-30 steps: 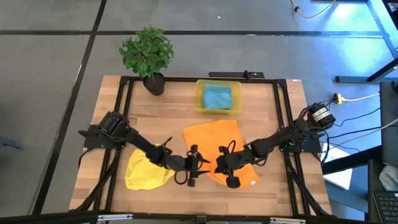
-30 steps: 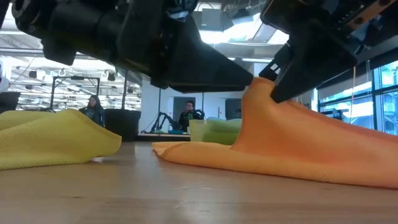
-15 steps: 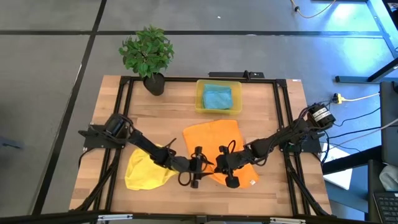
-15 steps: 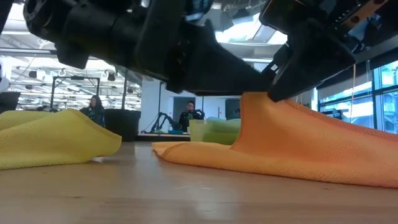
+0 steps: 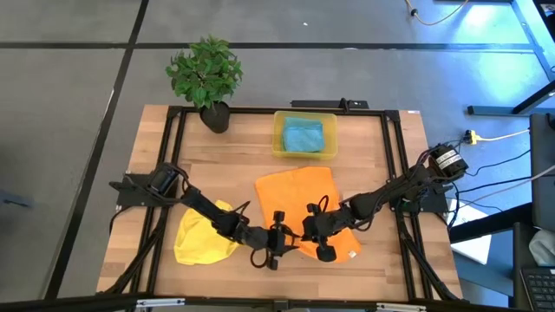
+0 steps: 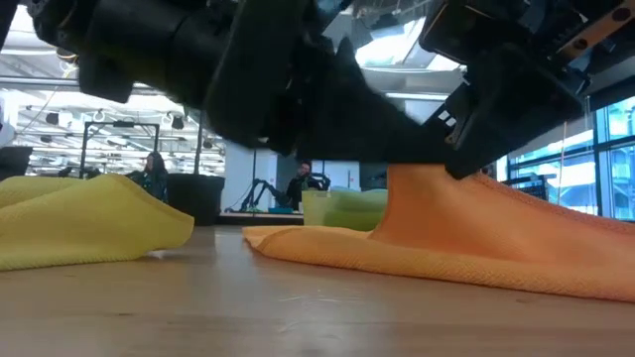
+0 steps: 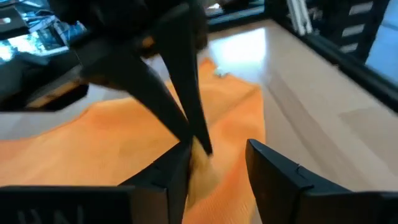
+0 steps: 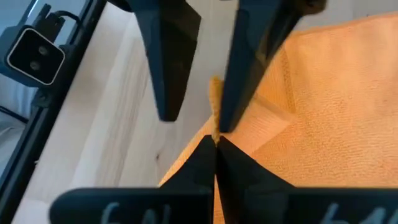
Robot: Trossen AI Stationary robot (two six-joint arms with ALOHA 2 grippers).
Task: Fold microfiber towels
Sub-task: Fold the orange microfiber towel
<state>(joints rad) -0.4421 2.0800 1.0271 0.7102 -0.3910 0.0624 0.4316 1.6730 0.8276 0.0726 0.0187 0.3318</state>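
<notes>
Looking straight down from the high view, we see the orange towel spread in the middle of the table, with both grippers meeting at its near left corner. We judge that corner is raised so it can be passed or shared for a fold. Our right gripper sits on the towel's edge; our left gripper reaches in just beside it. A yellow towel lies crumpled to the left under the left arm, and a teal-blue towel rests in the yellow bin at the far side, near a potted plant.

From the low view, we see the orange towel pulled up into a peak beneath the dark grippers, its remaining cloth trailing on the wood, and the yellow towel lying apart.

In the left wrist view, our left gripper has its jaws spread, straddling the lifted orange fold without pinching it yet, while the other arm's fingers clamp the cloth just ahead.

In the right wrist view, our right gripper is pressed together, pinching the orange towel's corner.
</notes>
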